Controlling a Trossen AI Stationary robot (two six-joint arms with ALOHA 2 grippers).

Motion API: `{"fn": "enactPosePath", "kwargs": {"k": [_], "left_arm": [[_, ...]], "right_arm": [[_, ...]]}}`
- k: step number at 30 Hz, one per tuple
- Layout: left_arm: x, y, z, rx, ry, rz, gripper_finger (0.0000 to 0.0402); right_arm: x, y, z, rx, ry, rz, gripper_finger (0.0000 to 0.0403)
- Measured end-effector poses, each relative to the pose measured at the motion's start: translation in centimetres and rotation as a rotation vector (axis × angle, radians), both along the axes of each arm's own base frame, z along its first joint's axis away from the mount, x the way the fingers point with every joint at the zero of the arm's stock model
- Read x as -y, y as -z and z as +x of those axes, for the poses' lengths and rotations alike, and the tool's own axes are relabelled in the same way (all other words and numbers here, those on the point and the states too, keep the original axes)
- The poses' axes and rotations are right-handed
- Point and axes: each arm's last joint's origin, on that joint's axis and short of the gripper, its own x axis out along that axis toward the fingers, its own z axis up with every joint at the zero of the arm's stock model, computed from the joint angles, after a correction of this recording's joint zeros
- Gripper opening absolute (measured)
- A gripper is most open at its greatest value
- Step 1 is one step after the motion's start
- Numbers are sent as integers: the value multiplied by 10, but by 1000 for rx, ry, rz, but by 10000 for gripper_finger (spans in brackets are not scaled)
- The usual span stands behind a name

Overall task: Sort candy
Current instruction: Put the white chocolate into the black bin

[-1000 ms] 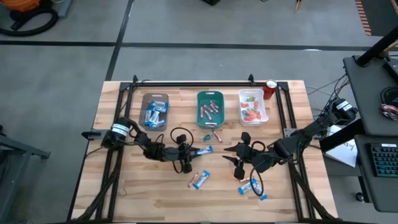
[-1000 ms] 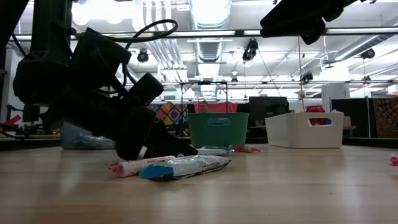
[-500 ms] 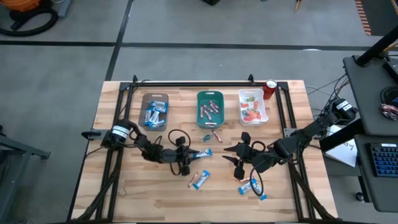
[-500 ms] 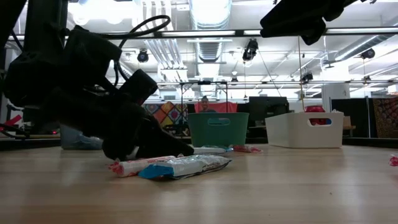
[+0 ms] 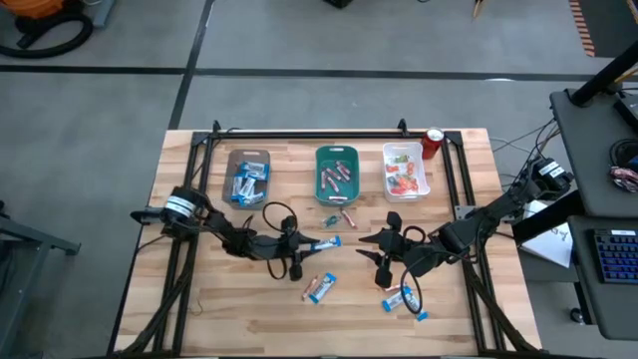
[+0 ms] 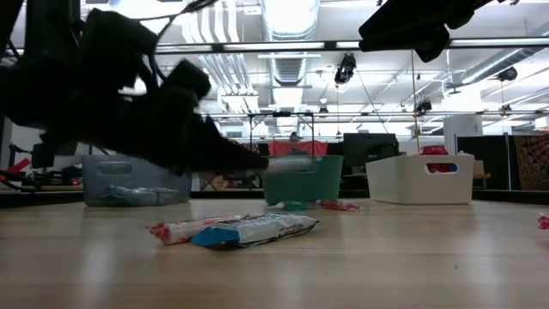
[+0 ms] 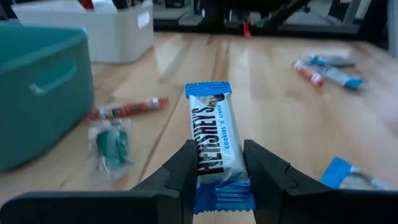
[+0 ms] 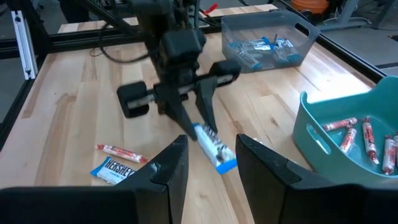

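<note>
My left gripper (image 7: 219, 171) is clamped on one end of the Hershey's bar (image 7: 213, 134), lifted near the table's centre. The bar seems light, crinkly, slippery; end hold may swing. Right gripper (image 5: 377, 247), at three o'clock, stands apart.

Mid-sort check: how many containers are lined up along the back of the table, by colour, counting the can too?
Clear tray: 1
Teal tray: 1
White tray: 1
Red can: 1
Total: 4
</note>
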Motion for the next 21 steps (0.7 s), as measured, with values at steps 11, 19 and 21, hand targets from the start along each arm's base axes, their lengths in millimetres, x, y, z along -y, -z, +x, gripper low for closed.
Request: {"fn": "enactPosePath", "kwargs": {"k": [11, 19, 21], "left_arm": [[-19, -55, -46, 128, -189, -11, 86], [-43, -72, -91, 119, -720, 19, 86], [-48, -74, -100, 129, -843, 19, 86]], "right_arm": [[0, 0, 0, 2, 0, 1, 125], [0, 0, 0, 2, 0, 1, 125], [0, 0, 0, 2, 0, 1, 125]]}}
